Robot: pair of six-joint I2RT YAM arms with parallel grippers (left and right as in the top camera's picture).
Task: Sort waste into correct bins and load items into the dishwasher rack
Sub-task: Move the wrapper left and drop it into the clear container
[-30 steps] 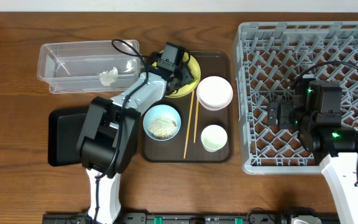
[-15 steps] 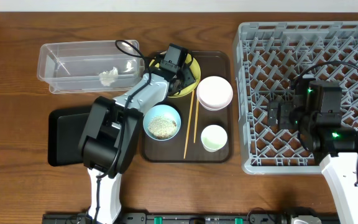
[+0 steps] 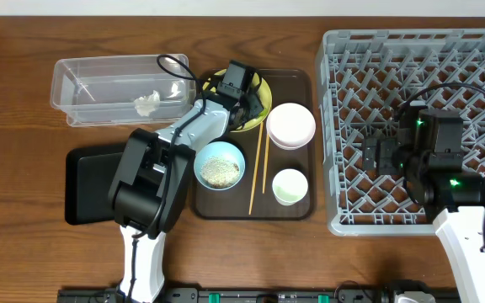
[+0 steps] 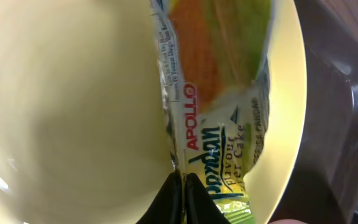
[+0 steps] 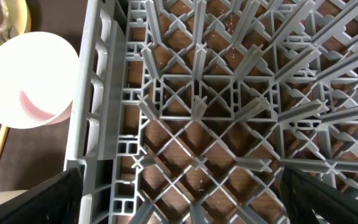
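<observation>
Plastic film is what the left gripper [image 4: 183, 190] clamps: jaws tight on the seam edge of the snack wrapper [image 4: 222, 87], which lies on the yellow plate [image 4: 73, 112]. I judge it light, limp and slippery, so the seam flap is the best hold. The left wrist view shows the pinch; overhead hides it under the arm but shows the clear tub [image 3: 99, 84] nearby and the right gripper [image 3: 377, 156] spread wide, empty, above the dishwasher rack [image 3: 478, 59].

Only the snack wrapper [image 4: 222, 106], lying on the yellow plate [image 4: 61, 112], carries readable print. Red "APOLLO" runs along the wrapper's seam. Just below it, green script reads "pandan", with small "flavour" and a cut-off "...er Cake" beside it. The tiny print higher along the seam is illegible.
</observation>
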